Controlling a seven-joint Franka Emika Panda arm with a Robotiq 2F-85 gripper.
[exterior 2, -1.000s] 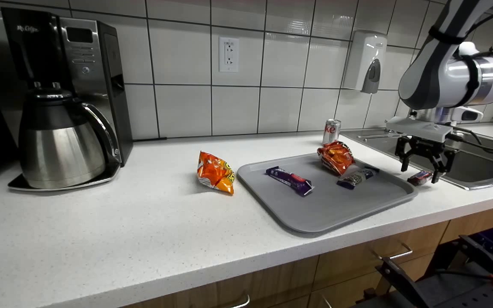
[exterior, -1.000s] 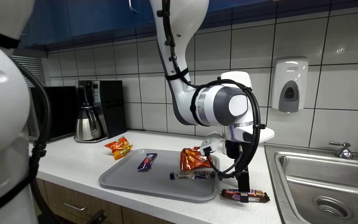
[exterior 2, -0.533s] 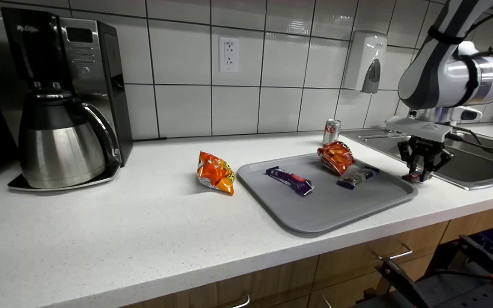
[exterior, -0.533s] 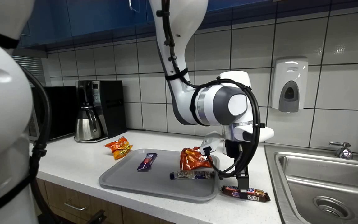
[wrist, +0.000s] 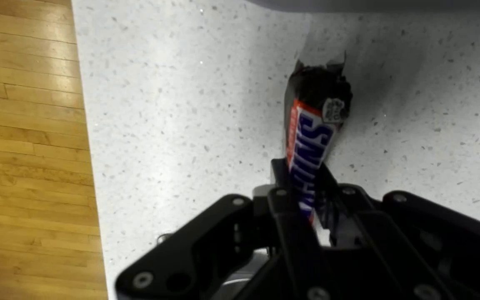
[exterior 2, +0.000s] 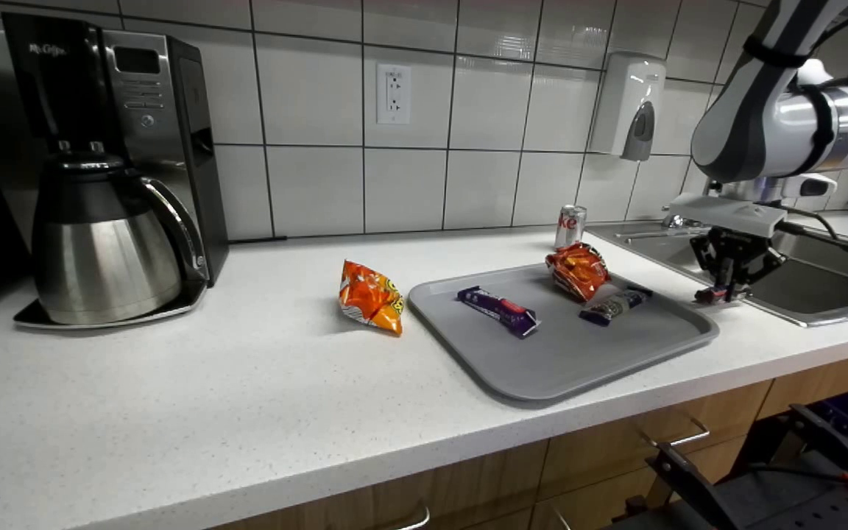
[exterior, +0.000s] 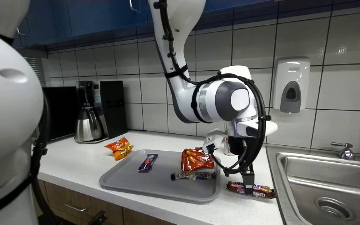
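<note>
My gripper [exterior: 248,187] points down at the counter beside the sink, its fingers closed on the middle of a brown Snickers bar [exterior: 262,191]. In the wrist view the bar [wrist: 310,129] runs lengthwise between the fingers, and its crimped end sticks out beyond them. The blue and red lettering faces up, while the rest of the bar is hidden by the gripper [wrist: 302,171]. An exterior view shows the fingers drawn together around the bar [exterior 2: 711,296], just past the grey tray's end. The bar is at or slightly above the counter; which one I cannot tell.
The grey tray [exterior 2: 578,353] holds a red-orange bag [exterior 2: 578,272], a purple bar [exterior 2: 497,311] and a dark wrapped bar [exterior 2: 615,305]. An orange-yellow bag [exterior 2: 371,298] lies beside it. A can [exterior 2: 570,227] stands behind. The sink [exterior: 323,184] borders the gripper; a coffee maker [exterior 2: 196,147] stands farther off.
The gripper has gone from open around the Snickers bar to closed on it. Over the last half second, gripper and bar have shifted slightly toward the sink and up in the picture.
</note>
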